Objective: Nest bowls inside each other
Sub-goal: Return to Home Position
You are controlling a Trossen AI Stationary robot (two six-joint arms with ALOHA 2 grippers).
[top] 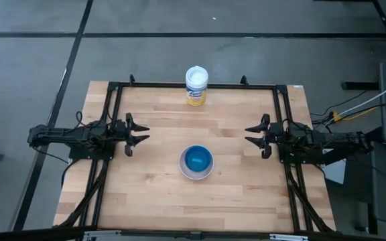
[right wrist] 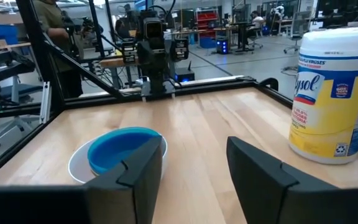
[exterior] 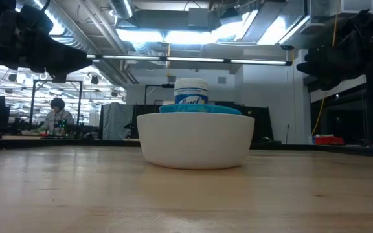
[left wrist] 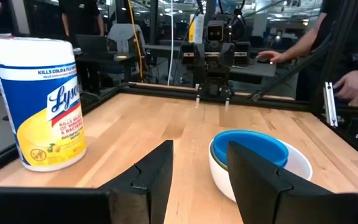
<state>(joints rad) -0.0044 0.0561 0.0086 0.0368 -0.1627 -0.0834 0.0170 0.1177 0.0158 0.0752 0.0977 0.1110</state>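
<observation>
- High view: the white bowl (top: 183, 171) sits mid-worktop (top: 146, 197), a little toward the near edge, with the teal bowl (top: 197, 159) nested in it. Any smaller bowls under the teal one are hidden. The canister (top: 196, 86) stands apart at the far edge. The left arm (top: 79, 136) and right arm (top: 320, 140) lie at opposite side edges, well clear of the bowls. The left jaws and right jaws are both part open and empty.
- Low view: the white bowl (exterior: 196, 139) rests flat on the worktop. Only the teal rim (exterior: 199, 109) shows above its lip, so the stack sits deep and level. The canister (exterior: 191, 90) stands behind it. Dark arm parts hang high at either side, touching nothing.
- Left wrist view: the jaws are part open, nothing between them. Bowls (left wrist: 250, 148) lie near ahead, and the right arm (left wrist: 213, 56) faces from across the worktop.
- Right wrist view: the jaws are part open and bare. The teal bowl (right wrist: 122, 148) sits inside the white one (right wrist: 78, 165), and the left arm (right wrist: 154, 50) is opposite.
- Judgement: nesting looks finished, and the step in hand is parking the arms. The next move calls for no grasp, only settling both arms at rest without sweeping toward the stack or canister.
</observation>
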